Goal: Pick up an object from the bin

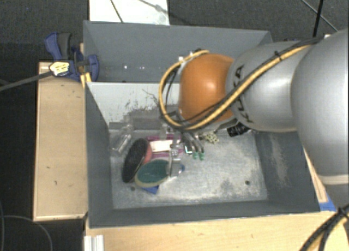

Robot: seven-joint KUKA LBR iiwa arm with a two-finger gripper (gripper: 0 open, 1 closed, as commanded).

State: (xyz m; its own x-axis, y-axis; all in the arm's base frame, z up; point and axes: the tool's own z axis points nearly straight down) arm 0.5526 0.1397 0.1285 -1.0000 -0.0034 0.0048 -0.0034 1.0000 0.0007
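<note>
Grey arm (294,91) from 3 o'clock, its wrist low over a small heap in the bin (101,162).
Orange wrist cover (204,89) hangs over the bin's centre; fingers (180,147) at its 7 o'clock, down among the heap; whether open, shut or holding anything cannot be told. Heap, toward 8 o'clock on the bin floor: pink block with white label (159,146), just beside the fingers at their 9 o'clock; black oval disc (135,160), leaning, further toward 8 o'clock; teal round disc (152,173) at 7 o'clock, touching the black one, blue scrap (151,189) under it. Clear plastic piece (121,141) apart at 9 o'clock. Risk, as judged: the pieces touch and overlap, so a grasp may catch two, or nip only an edge and let it slip.
</note>
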